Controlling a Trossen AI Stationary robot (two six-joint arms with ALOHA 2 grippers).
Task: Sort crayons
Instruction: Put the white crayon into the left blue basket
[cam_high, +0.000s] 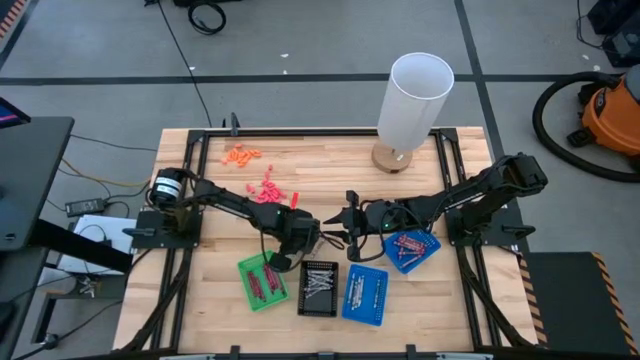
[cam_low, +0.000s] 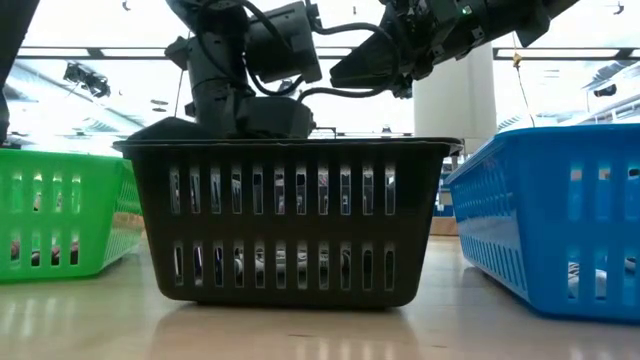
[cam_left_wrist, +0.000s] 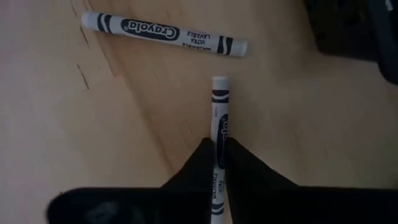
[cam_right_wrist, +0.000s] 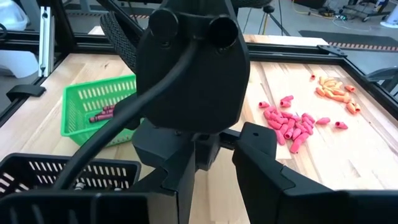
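On the left of the desk (cam_high: 210, 290) sits the green tray (cam_high: 261, 281), which holds the dark red crayons (cam_high: 263, 282); they lie together there, which suggests that colour has its own bin. Behind it, toward the far edge, loose orange bits (cam_high: 241, 154) and coral-pink bits (cam_high: 268, 191) are scattered on the wood, apart from all the trays and seemingly no part of the sorting.

The left tool (cam_high: 303, 237) reaches in from the left arm's base to a spot just behind the black tray (cam_high: 319, 288). In its wrist view its fingers (cam_left_wrist: 199, 165) are pressed together on a white-wrapped crayon (cam_left_wrist: 219, 112), pinching it near its middle so that about half of the stick pokes out ahead. A second white-wrapped crayon (cam_left_wrist: 165, 32) lies free on the desk near it, not touching. The black tray already carries pale grey crayons (cam_high: 318, 281), so the pinched one probably belongs there, which would explain why the tool works so close to that tray.

The right tool (cam_high: 352, 221) hovers just beside the left one, fingers spread and empty, likely waiting its turn.

Further right lie the flat blue tray (cam_high: 365, 294) and the blue tray (cam_high: 411, 249) under the right arm, which holds some reddish pieces. A white cylinder (cam_high: 413, 100) stands at the far edge.
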